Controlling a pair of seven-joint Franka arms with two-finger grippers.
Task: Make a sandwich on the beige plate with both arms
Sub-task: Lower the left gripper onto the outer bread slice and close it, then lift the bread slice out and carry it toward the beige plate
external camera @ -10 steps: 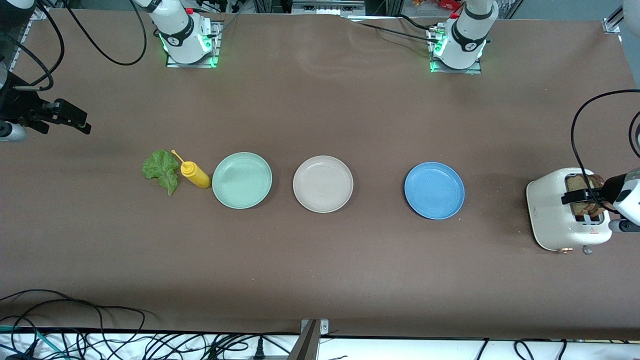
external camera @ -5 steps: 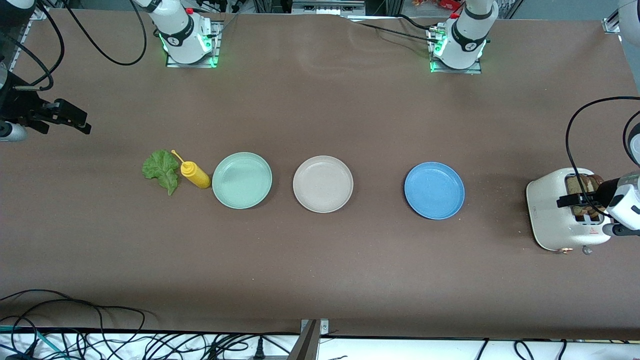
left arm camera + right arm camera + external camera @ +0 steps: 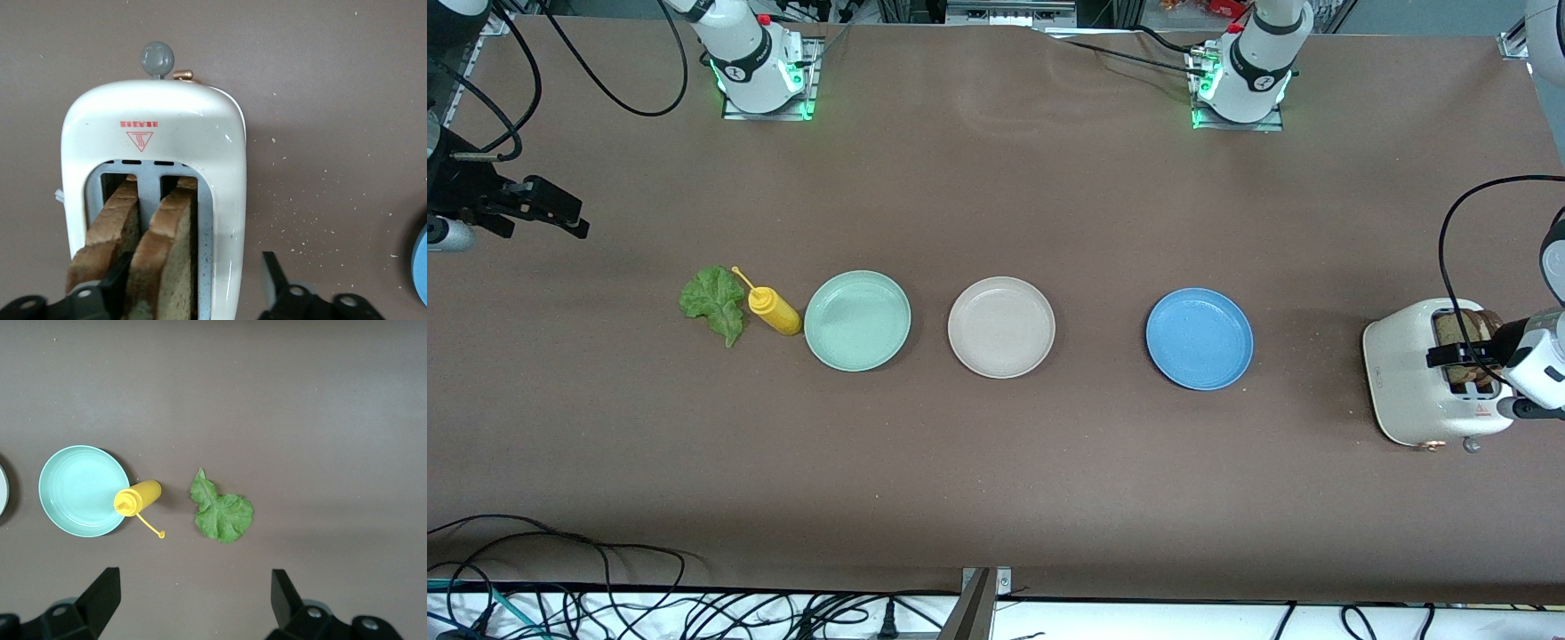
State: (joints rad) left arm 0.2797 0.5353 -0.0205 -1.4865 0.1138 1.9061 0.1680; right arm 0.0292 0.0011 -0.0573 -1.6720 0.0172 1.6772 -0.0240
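Inspection of your station, taken from the right arm's end of the brown table across to the left arm's end.

- Your right pincer hangs over bare table at the right arm's end. Its fingers are spread wide and hold nothing; this arm waits.
- The ruffled green lettuce leaf lies flat on the table, just beside the yellow plastic squeeze bottle. The bottle stands upright, its base touching or all but touching the rim of the round mint-green plate.
- The round pale beige plate sits mid-table between the mint-green plate and the round blue plate, apart from both. All three plates carry nothing.
- The white two-slot toaster stands at the left arm's end. Two brown wholemeal bread slices stand upright in it, one per slot.
- Your left pincer is down over the toaster, fingers apart — one finger sits between the two slices, the other is outside the toaster's wall. They straddle one slice, and no clamp on it shows.
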